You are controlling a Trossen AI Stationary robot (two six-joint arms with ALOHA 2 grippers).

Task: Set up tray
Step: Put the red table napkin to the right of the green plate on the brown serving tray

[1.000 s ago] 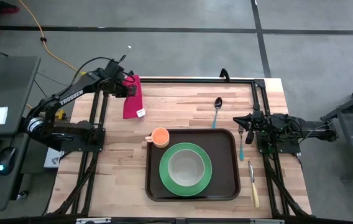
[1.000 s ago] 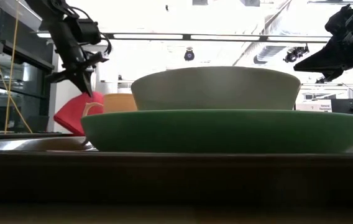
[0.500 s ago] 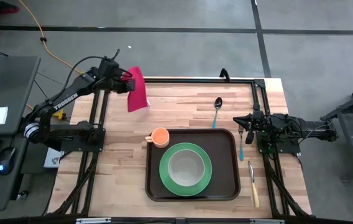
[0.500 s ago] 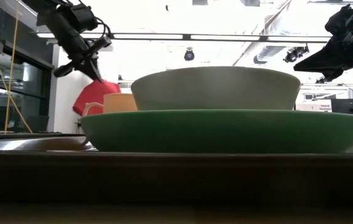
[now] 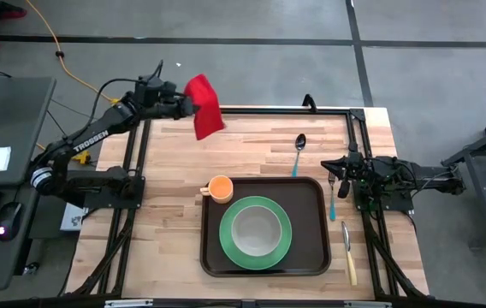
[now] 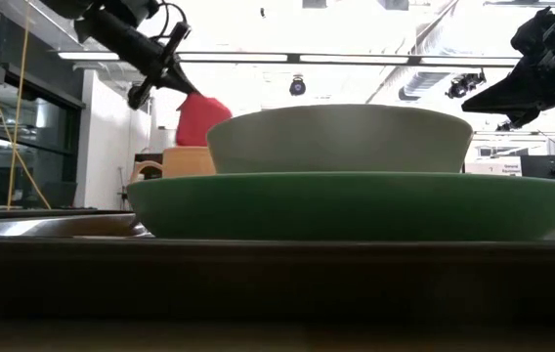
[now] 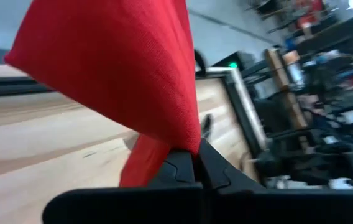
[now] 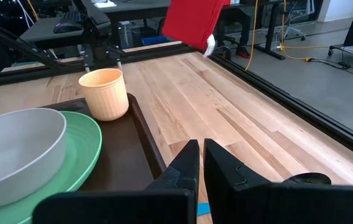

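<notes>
- Lying flat on the wooden table, the tray sits at the near middle of the tabletop, its long axis running across the table from the left arm's side to the right arm's side, rim up.
- On the tray rests a round green plate with a pale bowl in its middle; an orange cup stands in the tray's far left corner, touching neither plate nor bowl as far as the high view shows.
- Left gripper is raised above the far left edge of the table, its fingers pinched together on a red cloth that hangs free of the wood.
- Right gripper hovers at the right edge of the table, beside the tray's far right corner, its fingers closed against each other and holding nothing.
- Beyond the tray lies a spoon with a blue handle; just right of the tray lie a blue-handled fork and a knife, each roughly lengthwise toward the far edge.
</notes>
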